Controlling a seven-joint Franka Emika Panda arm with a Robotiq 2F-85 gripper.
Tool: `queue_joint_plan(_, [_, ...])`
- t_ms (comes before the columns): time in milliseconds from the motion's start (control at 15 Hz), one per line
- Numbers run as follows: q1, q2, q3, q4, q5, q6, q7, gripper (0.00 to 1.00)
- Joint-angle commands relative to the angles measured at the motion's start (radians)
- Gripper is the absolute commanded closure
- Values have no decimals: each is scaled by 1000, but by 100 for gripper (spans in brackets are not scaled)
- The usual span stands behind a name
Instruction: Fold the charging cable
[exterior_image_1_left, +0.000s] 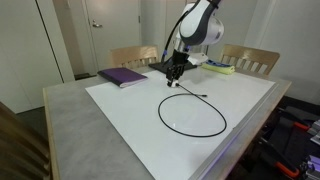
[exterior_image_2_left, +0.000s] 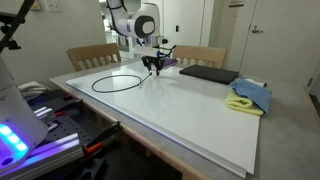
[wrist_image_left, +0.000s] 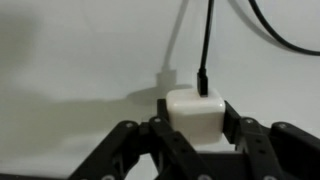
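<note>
While the end effector (wrist_image_left: 196, 125) pinches the white plug (wrist_image_left: 195, 108) low over the counter (exterior_image_1_left: 250, 100), the charging cable (wrist_image_left: 206, 40) trails off into a loose loop mid-surface. Purple book (exterior_image_1_left: 122, 76) near far edge. Wide bare room toward near edge.
</note>
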Motion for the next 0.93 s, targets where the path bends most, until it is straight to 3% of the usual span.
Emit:
queue_joint_plan(0, [-5, 4, 6, -2, -12, 17, -4, 72])
queue_joint_plan(867, [-77, 31, 143, -14, -104, 1, -321, 72])
